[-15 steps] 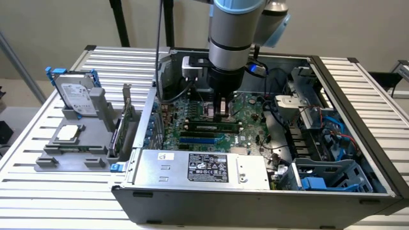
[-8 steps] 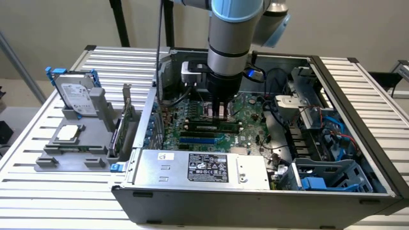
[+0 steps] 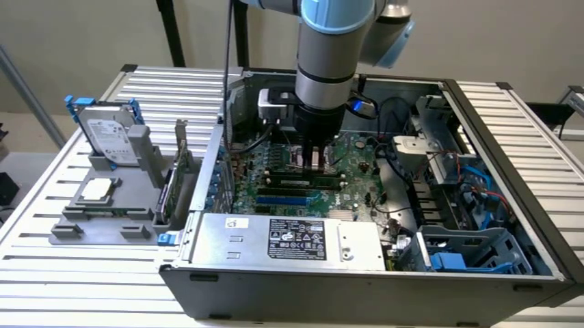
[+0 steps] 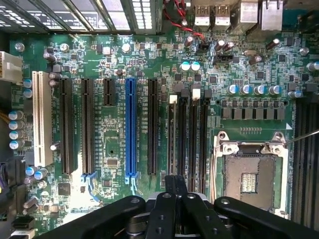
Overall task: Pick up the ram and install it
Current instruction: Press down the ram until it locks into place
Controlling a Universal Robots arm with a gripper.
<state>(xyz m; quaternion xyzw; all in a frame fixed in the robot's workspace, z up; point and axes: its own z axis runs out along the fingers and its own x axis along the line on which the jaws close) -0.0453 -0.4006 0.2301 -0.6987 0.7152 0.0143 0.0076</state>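
Note:
In the exterior view the ram (image 3: 306, 182), a slim green stick with dark chips, lies along the black memory slots on the motherboard (image 3: 360, 154) inside the open computer case. It looks seated in a slot. My gripper (image 3: 315, 161) hangs just behind the ram, low over the board, and is apart from the ram. In the wrist view my gripper (image 4: 174, 183) is shut, its black fingers pressed together with nothing between them. They point down at the row of black memory slots (image 4: 188, 139). The open processor socket (image 4: 248, 175) sits beside those slots.
A blue slot (image 4: 130, 127) and black expansion slots lie past the memory slots. The power supply (image 3: 287, 239) fills the case front, with drive cages (image 3: 470, 253) at the exterior view's right. Outside the case, a grey holder (image 3: 100, 222) carries a hard drive (image 3: 108, 135), a processor chip (image 3: 98, 191) and an expansion card (image 3: 174, 174).

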